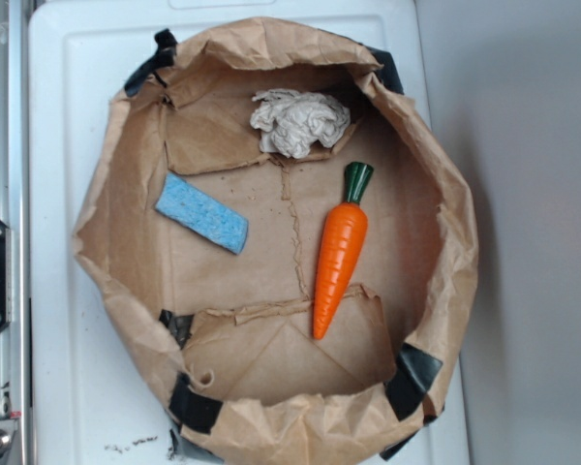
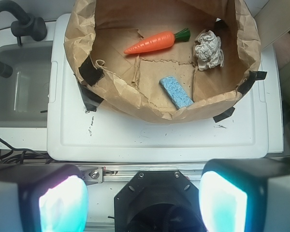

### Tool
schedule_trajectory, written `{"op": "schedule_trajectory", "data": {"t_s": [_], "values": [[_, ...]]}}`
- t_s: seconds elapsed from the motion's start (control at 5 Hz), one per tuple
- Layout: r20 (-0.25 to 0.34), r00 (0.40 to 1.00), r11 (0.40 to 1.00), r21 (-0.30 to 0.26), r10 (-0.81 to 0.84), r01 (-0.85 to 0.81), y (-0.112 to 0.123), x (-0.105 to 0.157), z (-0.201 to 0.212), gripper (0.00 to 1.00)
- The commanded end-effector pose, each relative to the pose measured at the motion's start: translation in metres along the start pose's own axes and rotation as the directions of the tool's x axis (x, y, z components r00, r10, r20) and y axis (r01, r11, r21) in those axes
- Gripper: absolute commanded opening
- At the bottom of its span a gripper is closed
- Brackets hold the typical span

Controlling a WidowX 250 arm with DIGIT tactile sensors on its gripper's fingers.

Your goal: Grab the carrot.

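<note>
Orange carrot [image 1: 340,255] lying flat on the floor of a brown paper nest [image 1: 443,320], on its right side in the exterior view, green stem [image 1: 357,181] toward the crumpled paper ball [image 1: 297,122], tip resting on a folded flap. Blue sponge [image 1: 201,213] on the left of the floor, well apart from the carrot, tilted. Paper nest held with black tape [image 1: 193,402] at several corners, sitting on a white bench [image 1: 63,368]. In the wrist view, end effector [image 2: 143,203] at the bottom edge, outside the nest and well away from the carrot, fingers [image 2: 63,205] spread wide with glowing teal pads, holding nothing. Grey sink [image 2: 17,92] at left with a black hose.
</note>
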State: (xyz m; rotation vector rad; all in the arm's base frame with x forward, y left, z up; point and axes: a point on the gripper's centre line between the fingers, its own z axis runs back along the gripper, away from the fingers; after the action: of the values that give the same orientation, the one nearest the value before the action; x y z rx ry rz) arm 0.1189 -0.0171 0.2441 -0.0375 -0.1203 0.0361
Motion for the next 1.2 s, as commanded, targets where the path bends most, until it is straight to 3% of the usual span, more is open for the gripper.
{"op": "schedule_trajectory", "data": {"t_s": [0.0,0.4,0.6,0.8,1.0], "values": [[0.000,1.000,1.000,0.000,0.000,0.000,0.000,0.000,0.000,1.00],[0.013,0.990,0.990,0.006,0.140,-0.140,-0.020,0.029,-0.005,1.00],[0.025,0.985,0.985,0.013,0.172,-0.173,-0.027,0.058,-0.010,1.00],[-0.004,0.982,0.982,0.010,0.188,-0.188,-0.022,0.091,-0.029,1.00],[0.009,0.985,0.985,-0.002,0.172,-0.172,-0.013,0.111,-0.046,1.00]]}}
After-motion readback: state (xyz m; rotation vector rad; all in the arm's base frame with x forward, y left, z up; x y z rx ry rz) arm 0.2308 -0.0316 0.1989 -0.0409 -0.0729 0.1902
